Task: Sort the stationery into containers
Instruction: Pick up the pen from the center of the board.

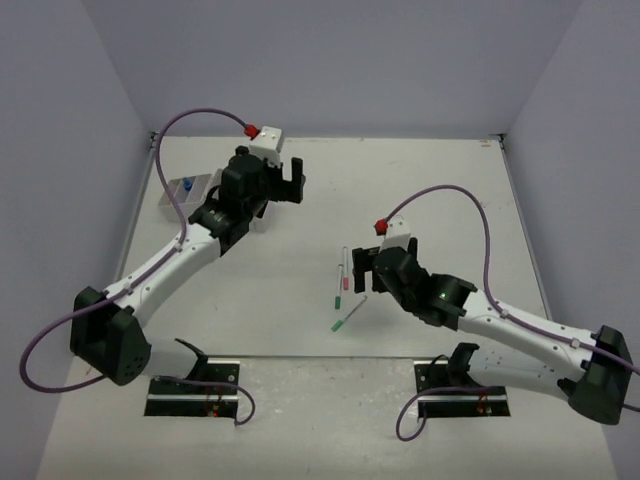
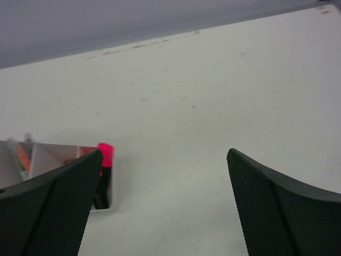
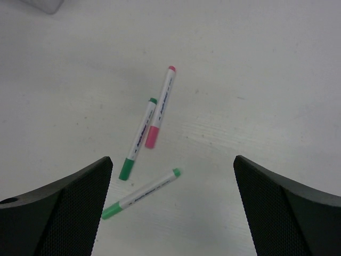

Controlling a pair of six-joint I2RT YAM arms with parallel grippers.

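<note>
Stationery on a white table (image 1: 300, 335), seen from above: the left claw (image 1: 288, 182) hangs at about eleven o'clock on the table, jaws spread wide with nothing between them. The white organiser (image 1: 205, 183) lies just beside it at nine o'clock, partly hidden by the arm, and a blue-capped bottle (image 1: 186, 185) stands in one of its compartments. Near the middle of the table lie three pens: a pink-capped pen (image 1: 345, 268), a green-capped pen (image 1: 340, 292) just beside it, and a second green pen (image 1: 349, 314) slanting at six o'clock of the pair. The right claw (image 1: 362, 268) hovers at three o'clock of them, also wide open and empty

From the left wrist, the left claw (image 2: 164, 152) shows both fingers (image 2: 53, 208) far apart over bare table. At eight o'clock a corner of the organiser (image 2: 113, 186) shows, and a pink-capped marker (image 2: 105, 154) stands in its end compartment, partly behind the left finger

From the right wrist, the right claw (image 3: 173, 159) gapes wide above the table. The pink-capped pen (image 3: 161, 106) lies at twelve o'clock, the green-capped pen (image 3: 138, 138) just beside it on its left. The second green pen (image 3: 141, 194) lies apart from both, its cap end close to the left finger (image 3: 58, 213). No pen is gripped
</note>
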